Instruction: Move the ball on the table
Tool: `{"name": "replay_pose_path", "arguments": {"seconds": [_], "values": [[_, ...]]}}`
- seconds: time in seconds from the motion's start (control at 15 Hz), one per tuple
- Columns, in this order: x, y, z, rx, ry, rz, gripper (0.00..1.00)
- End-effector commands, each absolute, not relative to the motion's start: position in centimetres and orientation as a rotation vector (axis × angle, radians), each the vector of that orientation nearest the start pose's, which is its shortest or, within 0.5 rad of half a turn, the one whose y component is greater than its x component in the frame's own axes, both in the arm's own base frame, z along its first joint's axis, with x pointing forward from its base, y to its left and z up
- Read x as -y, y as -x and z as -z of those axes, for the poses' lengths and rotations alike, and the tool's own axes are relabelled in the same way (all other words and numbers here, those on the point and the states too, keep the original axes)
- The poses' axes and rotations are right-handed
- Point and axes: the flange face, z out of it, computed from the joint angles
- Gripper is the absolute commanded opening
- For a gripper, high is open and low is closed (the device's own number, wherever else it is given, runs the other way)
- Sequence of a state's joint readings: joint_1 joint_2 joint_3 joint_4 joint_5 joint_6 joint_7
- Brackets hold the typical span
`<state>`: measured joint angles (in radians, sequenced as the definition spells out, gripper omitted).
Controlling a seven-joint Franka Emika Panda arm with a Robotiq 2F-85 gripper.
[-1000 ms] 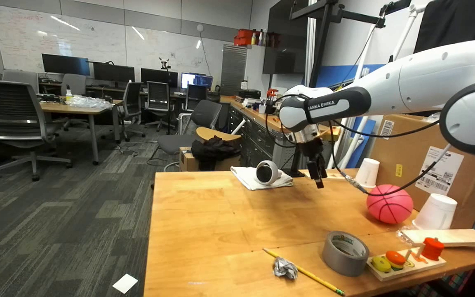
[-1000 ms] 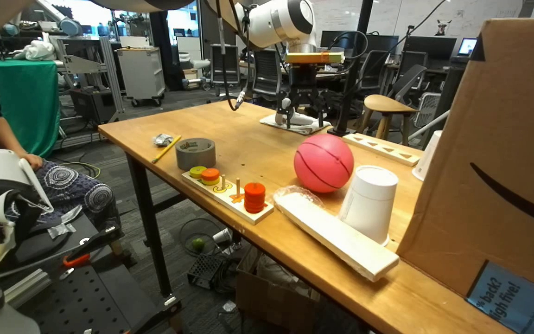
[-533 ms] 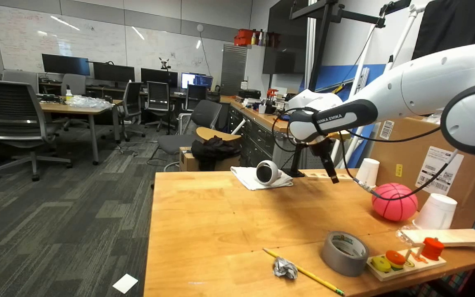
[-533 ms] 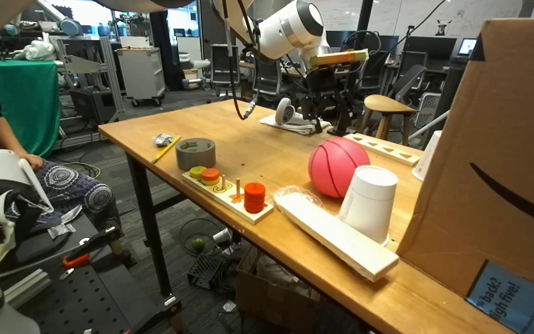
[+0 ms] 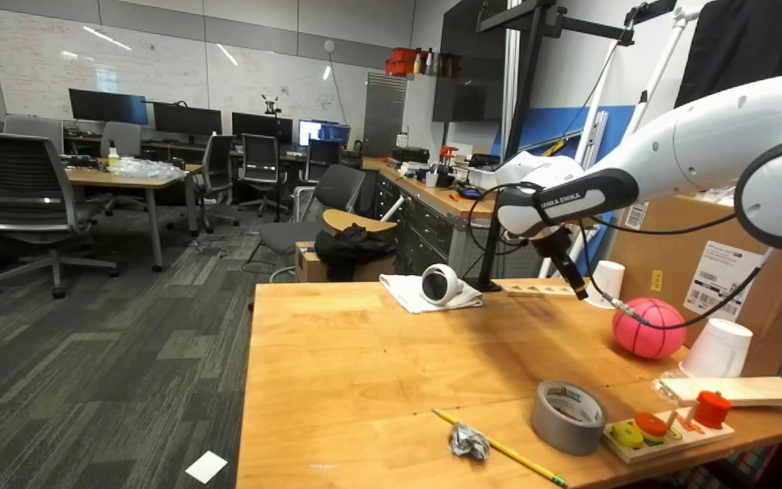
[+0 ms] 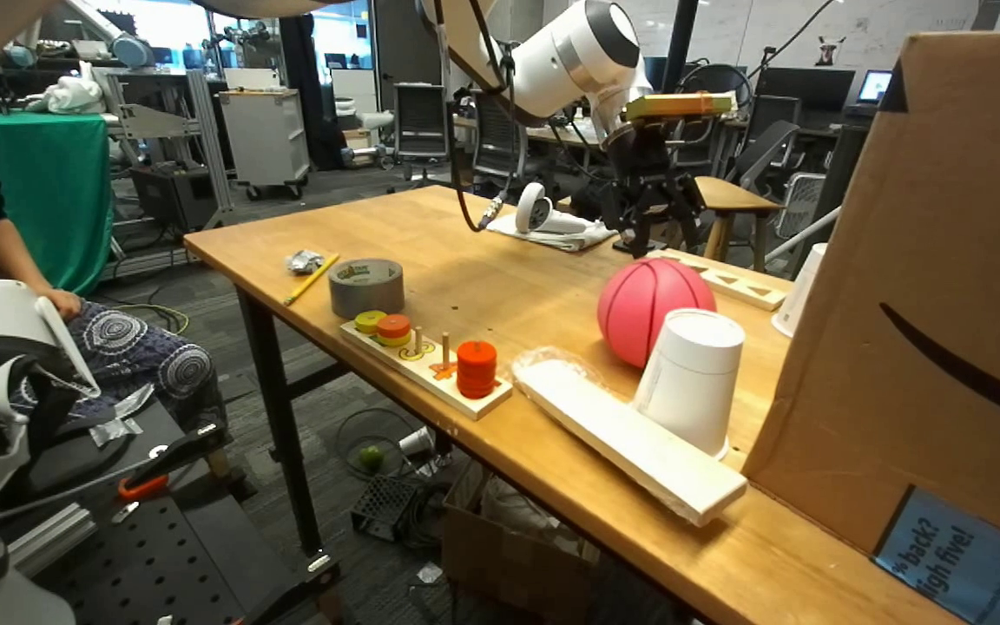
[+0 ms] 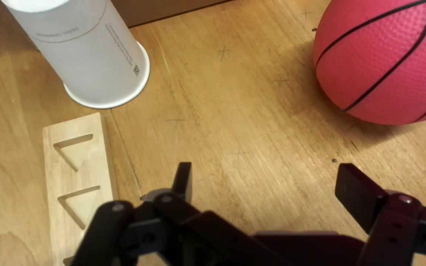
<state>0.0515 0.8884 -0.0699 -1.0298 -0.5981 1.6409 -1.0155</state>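
The pink ball (image 5: 649, 329) with black lines rests on the wooden table (image 5: 364, 339). It shows in an exterior view (image 6: 639, 304) partly behind a white cup, and at the upper right of the wrist view (image 7: 383, 66), cut off by the frame edge. My gripper (image 5: 580, 292) is above the table beside the ball, tilted. In an exterior view the gripper (image 6: 661, 247) appears just behind and above the ball. In the wrist view the gripper's (image 7: 264, 177) fingers are wide apart with only bare table between them, apart from the ball.
White cups (image 6: 693, 382) (image 7: 91, 55) stand upside down near the ball and a cardboard box (image 6: 917, 304). A wooden board with triangular slots (image 7: 78, 177) lies beside the gripper. A wrapped plank (image 6: 630, 434), peg toy (image 6: 430, 365) and tape roll (image 6: 367, 288) sit along one edge.
The gripper has moved toward the cardboard box and tilted. The ball has rolled the same way, closer behind the white cup in an exterior view, its lines turned.
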Motion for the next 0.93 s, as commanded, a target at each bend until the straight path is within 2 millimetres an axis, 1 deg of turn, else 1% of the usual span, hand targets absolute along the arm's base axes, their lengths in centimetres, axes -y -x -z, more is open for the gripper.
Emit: {"name": "replay_pose_path", "arguments": {"seconds": [0.0,0.2,0.33,0.6,0.87], "values": [[4.2,-73.4,-32.8,1.910,2.813,-0.967,1.00],[2.9,-72.3,-33.3,1.911,2.789,-0.944,1.00],[2.5,-71.5,-33.4,1.904,2.775,-0.942,1.00],[2.4,-69.5,-32.6,1.864,2.719,-0.955,1.00],[2.7,-66.8,-31.4,1.821,2.686,-0.957,1.00]]}}
